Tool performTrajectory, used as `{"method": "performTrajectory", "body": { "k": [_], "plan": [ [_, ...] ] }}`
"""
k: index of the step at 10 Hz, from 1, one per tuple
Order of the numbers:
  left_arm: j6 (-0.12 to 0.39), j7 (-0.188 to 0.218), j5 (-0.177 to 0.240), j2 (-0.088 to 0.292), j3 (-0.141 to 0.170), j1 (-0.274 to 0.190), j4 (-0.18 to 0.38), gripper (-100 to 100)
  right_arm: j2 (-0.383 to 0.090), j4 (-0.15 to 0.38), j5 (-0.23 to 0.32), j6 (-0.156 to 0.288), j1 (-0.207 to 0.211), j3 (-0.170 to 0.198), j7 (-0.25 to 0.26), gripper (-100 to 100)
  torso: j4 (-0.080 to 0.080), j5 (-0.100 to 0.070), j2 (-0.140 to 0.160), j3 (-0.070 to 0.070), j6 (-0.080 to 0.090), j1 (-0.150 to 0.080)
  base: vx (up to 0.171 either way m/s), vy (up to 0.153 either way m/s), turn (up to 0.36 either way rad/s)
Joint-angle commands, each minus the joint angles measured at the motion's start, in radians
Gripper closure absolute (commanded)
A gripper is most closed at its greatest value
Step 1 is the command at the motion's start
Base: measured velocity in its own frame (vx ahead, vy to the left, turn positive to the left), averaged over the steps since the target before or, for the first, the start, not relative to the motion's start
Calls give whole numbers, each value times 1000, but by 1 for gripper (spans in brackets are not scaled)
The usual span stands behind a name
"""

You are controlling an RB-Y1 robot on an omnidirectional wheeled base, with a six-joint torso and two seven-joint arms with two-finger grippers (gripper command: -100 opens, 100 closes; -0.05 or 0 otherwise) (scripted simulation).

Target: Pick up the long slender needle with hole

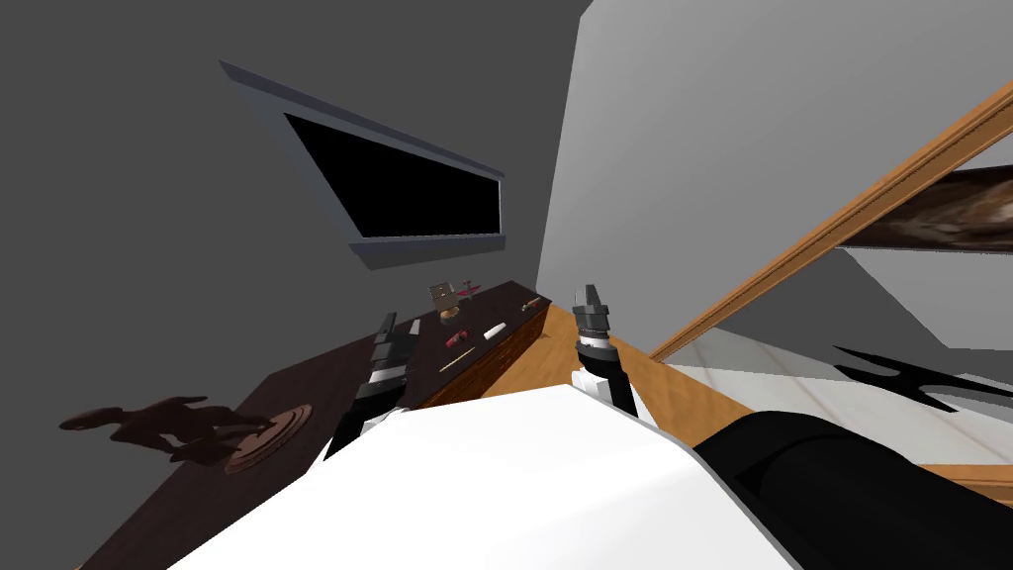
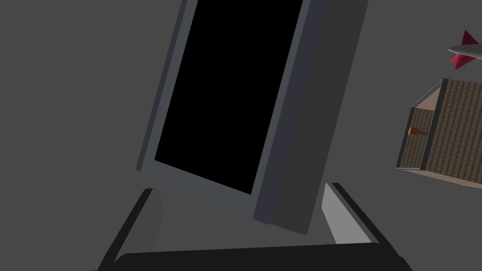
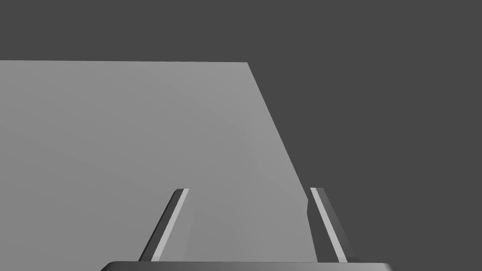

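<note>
The head view takes in the whole dark wooden tabletop [image 1: 326, 371] and the needle [image 1: 453, 363], a thin pale sliver lying flat near the table's front edge, just beside the left gripper [image 1: 386, 322] on its right. Its long axis runs roughly along the table's length, one end toward the robot and the other toward the far corner. Which end bears the hole cannot be told. There is one needle. Beyond it lie one red object [image 1: 458, 338], one white block [image 1: 494, 330] and one small woven box [image 1: 442, 294], with one orange-tipped piece [image 1: 532, 304] at the far end. One dark sculpture on a round base [image 1: 198, 430] stands at the near end. The left wrist view adds what the head view leaves unclear: the box [image 2: 442, 131] has an open section with an orange-brown piece inside, and a grey, red-finned object [image 2: 466, 49] sits past it. The left gripper [image 2: 240, 188] is spread wide, holding nothing, aimed at a window frame [image 2: 292, 117] around a black area. The right gripper [image 1: 591, 294] hangs out past the table's front edge, and its own view shows it [image 3: 248, 189] released and empty.
</note>
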Motion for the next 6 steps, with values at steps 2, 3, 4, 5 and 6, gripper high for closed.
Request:
{"method": "performTrajectory", "body": {
  "k": [2, 3, 4, 5, 6],
  "plan": [
    [45, 23, 76, 35, 7, 6, 36, -100, 0, 0, 0, 0, 0, 0, 0, 0, 0, 0, 0, 0, 0, 1, 19, -48, -78],
    [45, 23, 84, 35, 7, 6, 36, -100, 0, 0, 0, 0, 0, 0, 0, 0, 0, 0, 0, 0, 0, 1, 14, -34, -41],
    [74, 36, 125, 52, 8, 14, 58, -100, 0, 0, 0, 0, 0, 0, 0, 0, 0, 0, 0, 0, 0, 2, 12, -43, -96],
    [104, 48, 155, 67, 9, 23, 81, -100, 0, 0, 0, 0, 0, 0, 0, 0, 0, 0, 0, 0, 0, 2, 32, -72, -177],
    [104, 48, 178, 67, 9, 23, 81, -100, 0, 0, 0, 0, 0, 0, 0, 0, 0, 0, -1, 0, 0, 0, 28, -55, -46]
  ]
}}
